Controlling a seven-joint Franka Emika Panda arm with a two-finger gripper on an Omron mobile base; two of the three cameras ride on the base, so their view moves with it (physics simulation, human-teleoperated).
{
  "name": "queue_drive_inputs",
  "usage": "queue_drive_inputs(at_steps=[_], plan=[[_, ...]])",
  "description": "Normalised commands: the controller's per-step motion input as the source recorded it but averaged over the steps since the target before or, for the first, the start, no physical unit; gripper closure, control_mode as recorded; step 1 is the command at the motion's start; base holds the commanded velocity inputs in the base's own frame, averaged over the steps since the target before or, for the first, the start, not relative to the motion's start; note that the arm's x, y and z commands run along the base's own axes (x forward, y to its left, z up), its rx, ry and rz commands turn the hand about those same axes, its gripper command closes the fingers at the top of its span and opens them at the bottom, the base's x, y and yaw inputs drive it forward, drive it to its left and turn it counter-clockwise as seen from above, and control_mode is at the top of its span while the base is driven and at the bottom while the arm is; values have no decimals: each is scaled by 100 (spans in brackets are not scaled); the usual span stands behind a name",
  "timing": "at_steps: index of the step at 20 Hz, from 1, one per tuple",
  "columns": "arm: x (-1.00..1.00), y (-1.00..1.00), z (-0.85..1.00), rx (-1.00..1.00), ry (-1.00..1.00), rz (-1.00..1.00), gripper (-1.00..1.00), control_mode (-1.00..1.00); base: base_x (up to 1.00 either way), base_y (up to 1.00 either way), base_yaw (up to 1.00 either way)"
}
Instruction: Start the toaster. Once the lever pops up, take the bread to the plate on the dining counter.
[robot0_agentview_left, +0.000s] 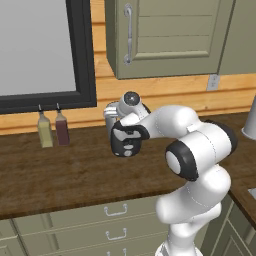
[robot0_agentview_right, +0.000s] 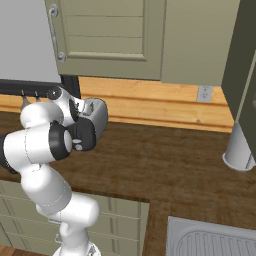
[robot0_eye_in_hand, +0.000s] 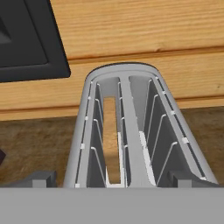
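Directly below the spread, empty end effector (robot0_eye_in_hand: 112, 180) stands the toaster (robot0_eye_in_hand: 131, 144), bread (robot0_eye_in_hand: 111, 140) in its left slot.

Even, bright rendered light, no glare, soft faint shadows on the bench (robot0_agentview_left: 75, 175), slightly soft low-resolution edges, toaster (robot0_eye_in_hand: 131, 131) slots sharp close up
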Motion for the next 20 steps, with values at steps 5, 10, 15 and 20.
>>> queue_drive_inputs(at_steps=[5,10,15,20], plan=[[0,0,0,0,0,0,-100,-100,0,0,0],[0,0,0,0,0,0,-100,-100,0,0,0],[0,0,0,0,0,0,-100,-100,0,0,0],[0,0,0,0,0,0,-100,-100,0,0,0]])
